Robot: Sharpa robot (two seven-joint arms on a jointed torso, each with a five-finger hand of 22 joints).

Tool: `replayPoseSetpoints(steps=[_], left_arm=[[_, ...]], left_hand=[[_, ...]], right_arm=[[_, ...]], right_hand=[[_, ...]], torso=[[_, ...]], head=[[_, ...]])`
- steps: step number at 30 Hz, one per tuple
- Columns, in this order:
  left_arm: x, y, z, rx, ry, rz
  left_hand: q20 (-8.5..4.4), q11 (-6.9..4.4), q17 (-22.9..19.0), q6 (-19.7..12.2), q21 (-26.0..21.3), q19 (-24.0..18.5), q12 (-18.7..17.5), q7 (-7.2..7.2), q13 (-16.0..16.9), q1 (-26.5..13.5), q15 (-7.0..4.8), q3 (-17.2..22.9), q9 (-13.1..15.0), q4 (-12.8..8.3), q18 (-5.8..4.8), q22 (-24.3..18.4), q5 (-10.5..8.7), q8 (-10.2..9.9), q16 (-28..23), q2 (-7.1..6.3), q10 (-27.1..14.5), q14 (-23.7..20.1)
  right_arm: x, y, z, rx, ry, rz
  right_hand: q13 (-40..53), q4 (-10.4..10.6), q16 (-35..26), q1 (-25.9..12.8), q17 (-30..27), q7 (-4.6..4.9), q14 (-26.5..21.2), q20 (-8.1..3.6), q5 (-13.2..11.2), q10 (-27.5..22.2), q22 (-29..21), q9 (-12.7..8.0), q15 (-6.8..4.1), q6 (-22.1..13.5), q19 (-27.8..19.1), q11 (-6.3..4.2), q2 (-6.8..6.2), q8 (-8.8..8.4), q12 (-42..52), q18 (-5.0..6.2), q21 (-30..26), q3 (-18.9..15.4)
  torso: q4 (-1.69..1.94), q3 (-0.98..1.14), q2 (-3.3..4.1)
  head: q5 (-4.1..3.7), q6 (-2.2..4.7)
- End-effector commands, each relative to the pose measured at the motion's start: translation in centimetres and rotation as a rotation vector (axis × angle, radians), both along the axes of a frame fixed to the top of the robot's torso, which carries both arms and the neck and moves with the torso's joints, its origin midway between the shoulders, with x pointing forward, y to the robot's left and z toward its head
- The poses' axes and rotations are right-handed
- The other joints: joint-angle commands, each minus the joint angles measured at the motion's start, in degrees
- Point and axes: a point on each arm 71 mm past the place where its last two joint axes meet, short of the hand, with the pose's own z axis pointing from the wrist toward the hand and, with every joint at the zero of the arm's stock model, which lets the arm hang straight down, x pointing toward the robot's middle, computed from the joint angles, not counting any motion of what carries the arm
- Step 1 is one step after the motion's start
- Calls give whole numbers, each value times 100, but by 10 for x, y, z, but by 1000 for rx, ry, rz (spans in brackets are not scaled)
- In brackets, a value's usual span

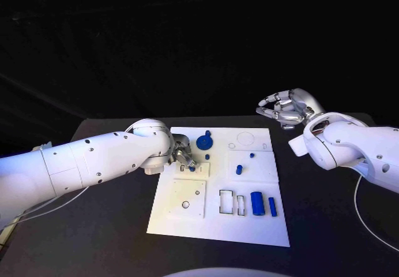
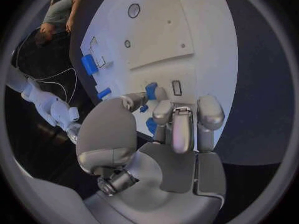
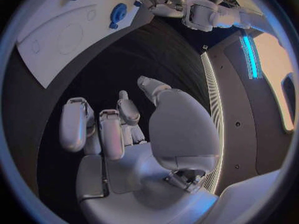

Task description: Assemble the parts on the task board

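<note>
Left hand (image 1: 183, 156): fingers curled on a small blue part (image 2: 150, 90) over the task board (image 1: 249, 225), left-centre slot. Keep the part upright; lower squarely. Right hand (image 1: 285, 107): holds nothing, fingers loosely apart, raised beyond the worktop's far right.

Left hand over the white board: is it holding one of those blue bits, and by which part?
The left hand has its fingers around a small blue part at the task board; which part they grip cannot be told.
</note>
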Motion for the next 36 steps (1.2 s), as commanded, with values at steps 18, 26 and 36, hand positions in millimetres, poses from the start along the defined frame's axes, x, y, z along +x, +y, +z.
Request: replayPoseSetpoints(steps=[18,26,36], left_arm=[[-4,6,-1,-11,19,21],[-3,8,9,-64,10,47],[7,25,33,-134,-12,96]], left_hand=[[5,-2,441,42,26,51,27,32,2,-348,-33,-584,32,29,-104,33,12,-83,13,119,31,322],[3,-5,444,42,24,52,34,27,-1,-534,-36,-923,61,28,-103,35,5,-95,13,104,23,322],[71,115,429,-283,-90,-83,-130,178,-266,-230,53,-1166,-104,16,-69,-182,58,-478,3,156,-189,316]], right_arm=[[0,-1,-1,3,0,6],[1,-2,-1,2,1,2],[1,-4,-2,2,4,-2]], right_hand=[[-9,68,-29,-89,36,0,250,-3,-60,-50,-12,15,-23,-48,-64,-3,18,38,-40,123,-63,-25],[-18,79,-36,-100,26,-1,247,-4,-75,-58,-27,17,-23,-51,-73,-3,19,41,-48,127,-82,-35],[-18,79,-36,-100,26,-1,247,-4,-75,-58,-27,17,-23,-51,-73,-3,19,41,-48,127,-82,-35]], torso=[[-2,-1,1],[5,-3,-1],[6,-2,-3]], head=[[2,20],[-6,58],[-24,94]])
